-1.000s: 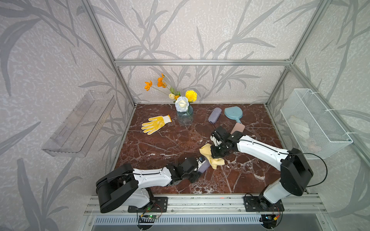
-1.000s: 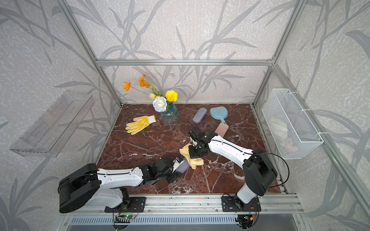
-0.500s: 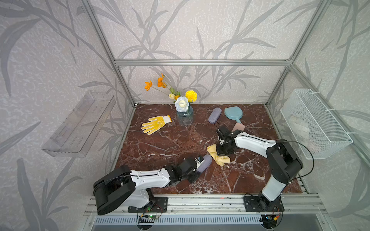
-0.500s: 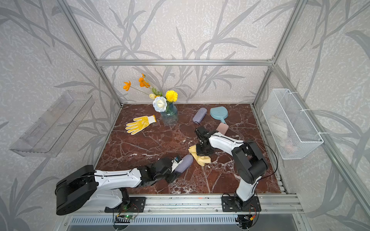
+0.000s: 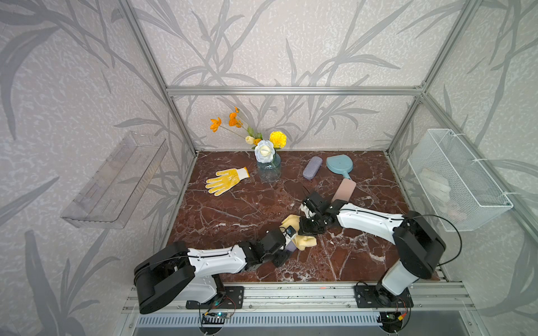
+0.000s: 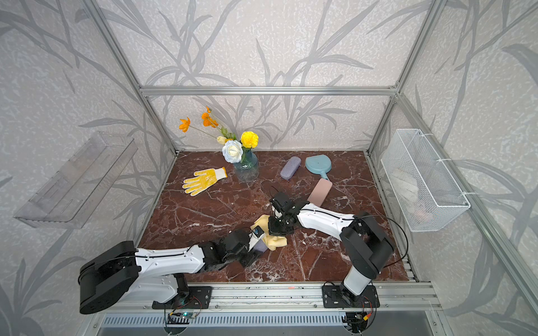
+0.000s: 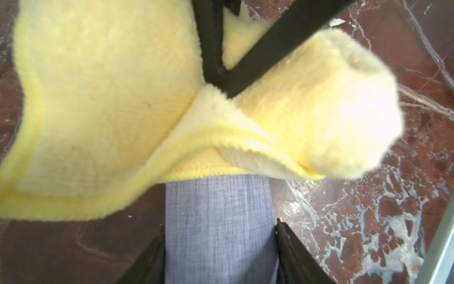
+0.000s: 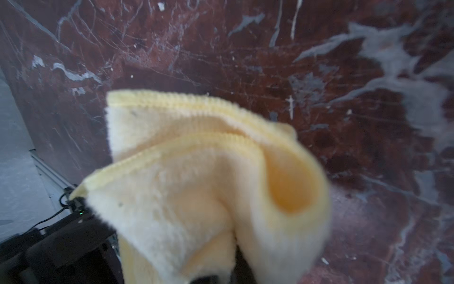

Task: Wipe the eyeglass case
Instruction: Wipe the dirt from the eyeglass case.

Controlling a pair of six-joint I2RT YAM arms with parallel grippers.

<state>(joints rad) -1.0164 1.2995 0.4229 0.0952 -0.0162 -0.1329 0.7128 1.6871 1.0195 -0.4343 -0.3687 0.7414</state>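
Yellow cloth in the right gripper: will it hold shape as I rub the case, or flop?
Likely floppy: the yellow cloth hangs in folds from the right gripper and drapes over the eyeglass case. Its loose rolled end may trail and bunch when dragged. The fluffy pile should grip the case's woven cover rather than slip.

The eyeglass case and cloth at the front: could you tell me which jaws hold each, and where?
Left jaws clamp the eyeglass case across its sides near one end; right jaws pinch a bunched fold of the cloth.

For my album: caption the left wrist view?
Left tool clamps a lavender fabric eyeglass case while a fluffy yellow cloth drapes over it.
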